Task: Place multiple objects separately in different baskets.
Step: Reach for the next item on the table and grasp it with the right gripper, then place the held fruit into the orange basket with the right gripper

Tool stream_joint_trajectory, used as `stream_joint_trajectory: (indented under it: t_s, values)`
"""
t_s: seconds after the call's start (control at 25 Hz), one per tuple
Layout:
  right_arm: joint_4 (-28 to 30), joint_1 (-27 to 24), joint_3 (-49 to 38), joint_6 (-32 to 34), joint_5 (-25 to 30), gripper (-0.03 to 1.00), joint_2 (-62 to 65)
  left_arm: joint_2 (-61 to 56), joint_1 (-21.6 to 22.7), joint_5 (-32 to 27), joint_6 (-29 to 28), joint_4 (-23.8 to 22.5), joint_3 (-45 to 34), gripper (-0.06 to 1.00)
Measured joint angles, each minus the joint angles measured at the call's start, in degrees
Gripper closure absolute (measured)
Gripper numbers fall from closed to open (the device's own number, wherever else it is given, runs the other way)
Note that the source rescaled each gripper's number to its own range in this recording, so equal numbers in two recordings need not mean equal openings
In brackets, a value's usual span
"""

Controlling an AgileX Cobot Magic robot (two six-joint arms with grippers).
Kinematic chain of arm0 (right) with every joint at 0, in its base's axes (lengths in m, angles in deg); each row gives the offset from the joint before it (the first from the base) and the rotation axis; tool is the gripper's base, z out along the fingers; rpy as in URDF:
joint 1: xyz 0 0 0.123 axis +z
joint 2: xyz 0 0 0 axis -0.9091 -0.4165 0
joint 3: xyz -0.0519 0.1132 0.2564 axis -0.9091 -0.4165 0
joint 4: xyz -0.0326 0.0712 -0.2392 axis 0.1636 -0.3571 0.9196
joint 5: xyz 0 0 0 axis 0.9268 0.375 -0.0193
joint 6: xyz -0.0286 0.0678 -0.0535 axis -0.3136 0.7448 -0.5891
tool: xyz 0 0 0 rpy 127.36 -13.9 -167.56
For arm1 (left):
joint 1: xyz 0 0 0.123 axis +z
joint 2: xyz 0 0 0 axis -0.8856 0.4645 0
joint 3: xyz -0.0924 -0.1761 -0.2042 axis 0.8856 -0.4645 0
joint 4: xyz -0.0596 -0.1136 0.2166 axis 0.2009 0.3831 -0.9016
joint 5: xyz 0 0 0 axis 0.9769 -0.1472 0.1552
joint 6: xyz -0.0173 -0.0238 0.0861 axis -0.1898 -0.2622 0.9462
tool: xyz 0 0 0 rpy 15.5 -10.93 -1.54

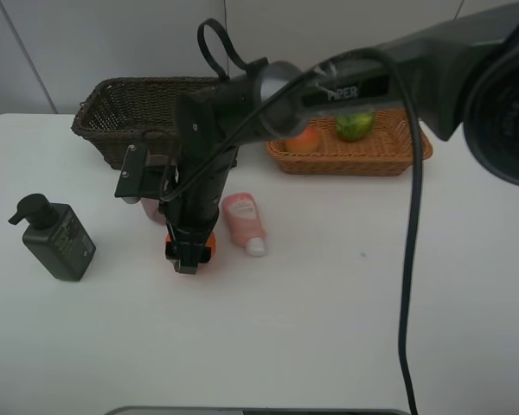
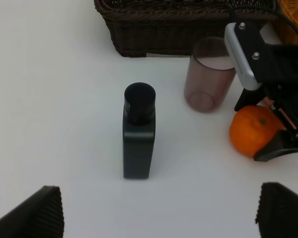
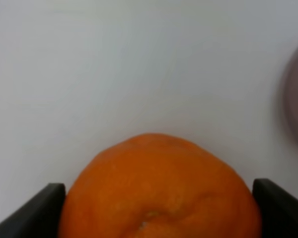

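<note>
On the white table (image 1: 329,303) — right gripper (image 1: 189,251) straddles the orange (image 3: 159,191), fingers flanking it; firm grasp cannot be told.

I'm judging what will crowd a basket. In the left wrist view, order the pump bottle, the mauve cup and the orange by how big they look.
1. Pump bottle, tallest by far.
2 and 3. Mauve cup and orange look alike; the arm hides part of the orange, so I won't rank them.
</note>
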Motion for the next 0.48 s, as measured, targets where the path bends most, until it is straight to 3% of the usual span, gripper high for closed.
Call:
stream_joint_trajectory:
  t_s: [0.48]
  values:
    - [-0.08,0.0,0.0,0.13,0.34,0.47,0.0,0.0,0.0,0.0,0.0,0.0,0.0,-0.06]
